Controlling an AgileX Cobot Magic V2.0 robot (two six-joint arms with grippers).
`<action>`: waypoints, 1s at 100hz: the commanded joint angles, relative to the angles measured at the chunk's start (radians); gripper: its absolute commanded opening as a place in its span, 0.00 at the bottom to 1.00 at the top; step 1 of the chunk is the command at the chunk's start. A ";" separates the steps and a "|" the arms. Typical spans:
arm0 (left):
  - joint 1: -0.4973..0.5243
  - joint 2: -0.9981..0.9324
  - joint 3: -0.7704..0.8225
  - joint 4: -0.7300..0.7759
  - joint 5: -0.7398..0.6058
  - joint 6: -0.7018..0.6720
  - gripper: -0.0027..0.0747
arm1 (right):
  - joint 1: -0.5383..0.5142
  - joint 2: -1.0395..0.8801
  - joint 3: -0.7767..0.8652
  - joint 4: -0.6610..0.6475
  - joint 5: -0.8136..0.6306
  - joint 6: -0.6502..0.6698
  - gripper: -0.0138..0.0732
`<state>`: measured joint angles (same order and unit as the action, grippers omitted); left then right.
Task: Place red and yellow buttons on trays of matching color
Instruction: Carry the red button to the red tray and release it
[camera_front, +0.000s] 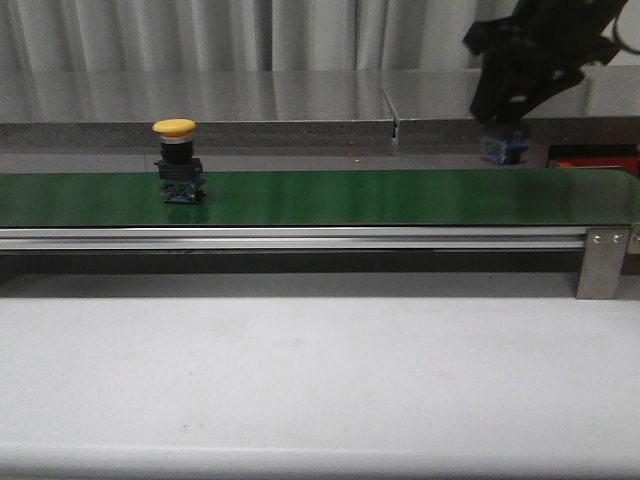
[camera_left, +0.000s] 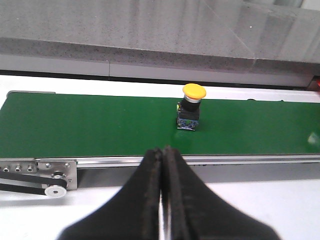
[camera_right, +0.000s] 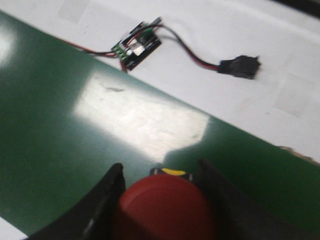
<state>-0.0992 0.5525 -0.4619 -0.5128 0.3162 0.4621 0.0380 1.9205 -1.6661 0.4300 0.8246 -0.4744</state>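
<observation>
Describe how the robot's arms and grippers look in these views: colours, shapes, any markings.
Both are black. The left gripper has two long matte fingers that broaden toward the wrist into a flared base, with smooth rounded edges. The right gripper shows two curved, dark, slightly glossy fingers. In the front view the right arm is an angular black silhouette. No markings, labels or cables are visible on either.

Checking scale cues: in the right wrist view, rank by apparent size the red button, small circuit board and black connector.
1. red button, though nearness inflates it
2. circuit board
3. black connector, only slightly smaller than the board
</observation>
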 joint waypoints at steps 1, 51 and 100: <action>-0.008 0.001 -0.028 -0.022 -0.069 -0.002 0.01 | -0.088 -0.058 -0.110 0.008 0.029 0.023 0.31; -0.008 0.001 -0.028 -0.022 -0.069 -0.002 0.01 | -0.467 0.049 -0.333 0.008 0.004 0.040 0.31; -0.008 0.001 -0.028 -0.022 -0.069 -0.002 0.01 | -0.484 0.326 -0.583 0.007 -0.020 0.039 0.31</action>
<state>-0.0992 0.5525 -0.4619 -0.5128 0.3162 0.4621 -0.4407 2.2907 -2.1854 0.4166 0.8659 -0.4322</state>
